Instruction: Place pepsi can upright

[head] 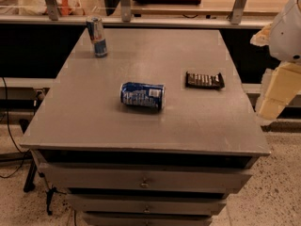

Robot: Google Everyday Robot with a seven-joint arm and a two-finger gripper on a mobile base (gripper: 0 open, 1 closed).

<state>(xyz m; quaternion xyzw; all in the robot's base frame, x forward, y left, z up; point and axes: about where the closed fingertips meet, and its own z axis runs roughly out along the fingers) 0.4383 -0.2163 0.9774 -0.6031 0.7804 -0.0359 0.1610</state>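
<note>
The pepsi can (142, 95) lies on its side near the middle of the grey cabinet top (94, 121). It is dark blue with white label patches, and its silver ends point left and right. My gripper (273, 102) hangs at the right edge of the view, beyond the table's right edge. It is well to the right of the can and touches nothing.
A slimmer, taller blue-and-silver can (96, 36) stands upright at the back left corner. A dark snack bar in a wrapper (204, 80) lies to the right of the pepsi can. Drawers (143, 180) are below the top. A shelf rail (141, 20) runs behind it.
</note>
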